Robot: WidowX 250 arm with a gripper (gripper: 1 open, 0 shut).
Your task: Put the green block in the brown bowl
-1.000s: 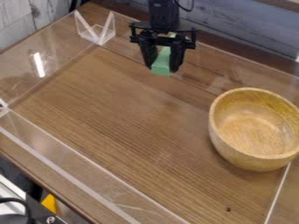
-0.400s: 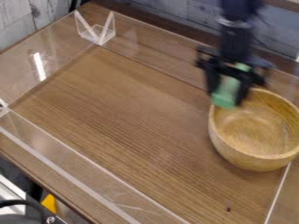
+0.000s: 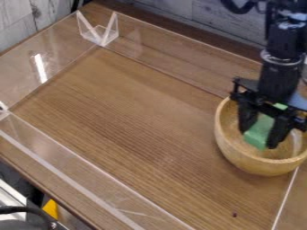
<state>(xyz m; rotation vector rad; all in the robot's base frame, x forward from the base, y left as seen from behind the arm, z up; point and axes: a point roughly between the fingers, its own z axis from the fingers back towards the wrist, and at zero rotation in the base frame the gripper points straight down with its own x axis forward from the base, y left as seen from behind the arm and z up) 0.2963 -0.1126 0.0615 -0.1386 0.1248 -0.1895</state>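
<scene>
Claw (image 3: pixel 271 119) closed on green block (image 3: pixel 263 131), gripping it over the brown bowl (image 3: pixel 243 154). Bowl sits on the wooden tabletop (image 3: pixel 126 112), toward the right edge of view; white wire-like object (image 3: pixel 99 29) near the back wall.

End effector (image 3: pixel 268 129) grips green block (image 3: pixel 260 134) over brown bowl (image 3: pixel 236 155).

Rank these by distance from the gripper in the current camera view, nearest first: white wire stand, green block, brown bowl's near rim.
1. Green block: right at the gripper, between its fingers.
2. Brown bowl's near rim: just below the gripper in view.
3. White wire stand: far off, upper left.
</scene>
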